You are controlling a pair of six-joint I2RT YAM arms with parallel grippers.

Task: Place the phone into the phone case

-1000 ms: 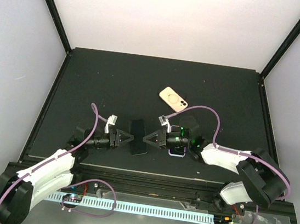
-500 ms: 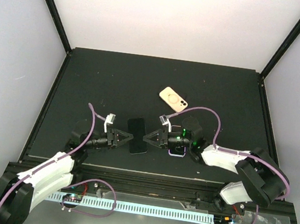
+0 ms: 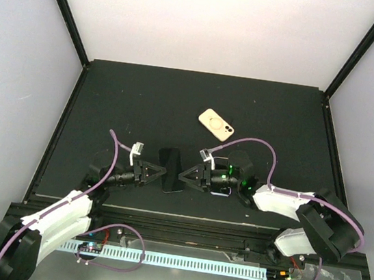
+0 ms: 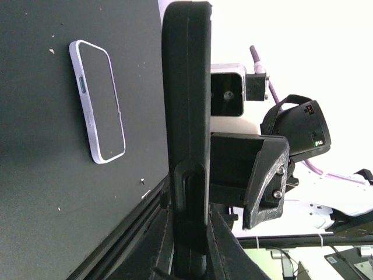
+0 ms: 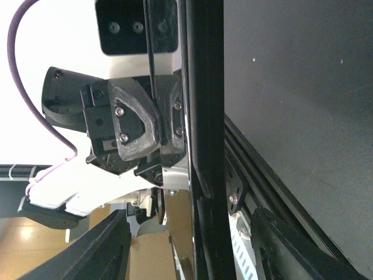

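Top external view showed the case (image 3: 171, 170) lying level between the two grippers, one at each long side. A second before, the right gripper (image 3: 184, 175) had been pinched on the case while the left gripper (image 3: 161, 172) was already on it too; now the right had let go. Left wrist view showed the left jaws clamped on the near side of the case, which ran out edge-on from between them. Right wrist view showed the right fingers (image 5: 108, 248) spread well clear on either side of the case's edge, gripping nothing. The phone (image 3: 215, 124) lay flat beyond the case, on the right gripper's side, well apart and untouched. The handover looked complete: the left arm held the case, freeing the right arm.
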